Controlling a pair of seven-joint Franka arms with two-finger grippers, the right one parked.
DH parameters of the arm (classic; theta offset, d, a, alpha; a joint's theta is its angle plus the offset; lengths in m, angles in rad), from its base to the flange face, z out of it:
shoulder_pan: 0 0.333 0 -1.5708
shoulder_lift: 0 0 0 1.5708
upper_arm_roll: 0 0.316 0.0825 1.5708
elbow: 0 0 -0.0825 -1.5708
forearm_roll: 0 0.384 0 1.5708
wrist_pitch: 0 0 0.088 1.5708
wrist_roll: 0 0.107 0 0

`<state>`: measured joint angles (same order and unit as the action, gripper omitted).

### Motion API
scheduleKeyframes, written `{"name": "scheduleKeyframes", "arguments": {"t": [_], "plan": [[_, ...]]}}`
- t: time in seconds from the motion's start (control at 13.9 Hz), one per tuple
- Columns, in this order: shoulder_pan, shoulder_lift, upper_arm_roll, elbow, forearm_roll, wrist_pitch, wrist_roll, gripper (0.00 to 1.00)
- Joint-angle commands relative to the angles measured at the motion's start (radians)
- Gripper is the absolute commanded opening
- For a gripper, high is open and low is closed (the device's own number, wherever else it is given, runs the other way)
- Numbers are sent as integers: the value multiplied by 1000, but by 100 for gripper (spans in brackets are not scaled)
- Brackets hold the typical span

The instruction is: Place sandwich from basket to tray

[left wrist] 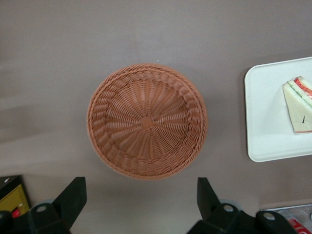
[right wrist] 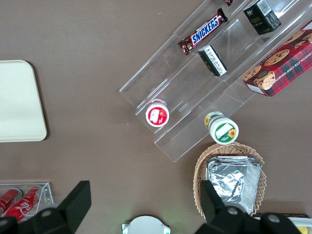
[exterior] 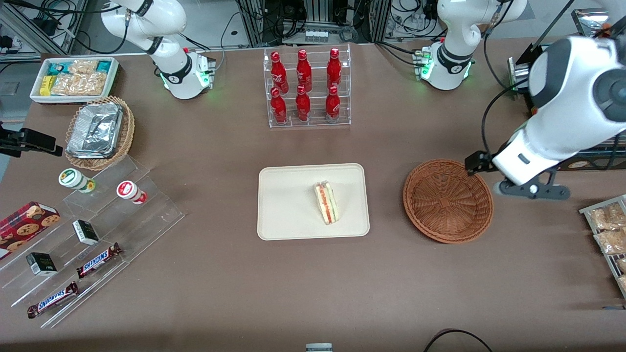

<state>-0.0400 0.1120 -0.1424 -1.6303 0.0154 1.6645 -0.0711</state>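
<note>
The sandwich (exterior: 326, 202) lies on the cream tray (exterior: 288, 205) in the middle of the table; the wrist view shows the sandwich (left wrist: 298, 103) cut off by the picture's right edge. The reddish-brown wicker basket (exterior: 447, 200) sits beside the tray toward the working arm's end and holds nothing; the wrist camera looks down into the basket (left wrist: 147, 121). My left gripper (left wrist: 141, 201) hangs high above the table beside the basket's rim, toward the working arm's end. Its fingers (left wrist: 73, 195) are spread wide open with only bare table between them.
A clear rack of red bottles (exterior: 305, 88) stands farther from the camera than the tray. Packaged snacks (exterior: 609, 230) lie at the working arm's end. Toward the parked arm's end are a tan basket of foil containers (exterior: 100, 132) and a clear stepped stand with snacks (exterior: 83, 239).
</note>
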Motion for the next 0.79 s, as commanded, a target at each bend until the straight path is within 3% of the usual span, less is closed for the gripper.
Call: {"name": "scheduleKeyframes", "arguments": {"t": [0.0,0.72], "plan": [[60,-81,-8,-36,-5,-37,19,100],[140,-147,6,46,-17,-173,17,100]]}}
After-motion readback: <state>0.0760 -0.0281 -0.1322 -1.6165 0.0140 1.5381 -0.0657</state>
